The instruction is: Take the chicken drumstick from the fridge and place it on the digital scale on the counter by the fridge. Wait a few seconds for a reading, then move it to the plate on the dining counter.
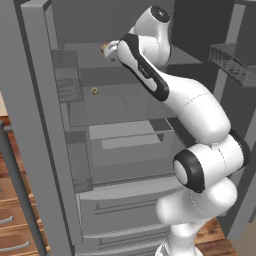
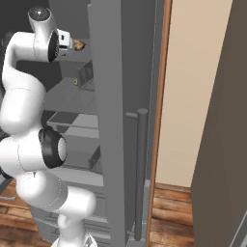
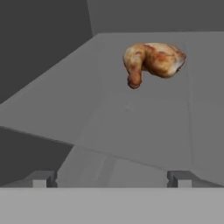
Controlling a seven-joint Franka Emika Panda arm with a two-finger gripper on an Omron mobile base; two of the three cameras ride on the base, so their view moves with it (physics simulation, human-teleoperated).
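The golden-brown chicken drumstick (image 3: 153, 61) lies on an upper grey shelf inside the open fridge (image 1: 125, 130). In the left base view the drumstick (image 1: 104, 47) peeks out just left of my hand; in the right base view the drumstick (image 2: 79, 45) sits just right of it. My gripper (image 3: 111, 178) is open, its two dark fingertips (image 3: 41, 179) wide apart, a short way before the drumstick and not touching it. Nothing is between the fingers.
A tiny yellowish item (image 1: 94, 91) rests on the shelf below. Door bins (image 1: 234, 62) hang on the open door at right. The other fridge door with its long bar handle (image 2: 140, 173) stands close on the left. Wooden drawers (image 1: 12, 220) show at lower left.
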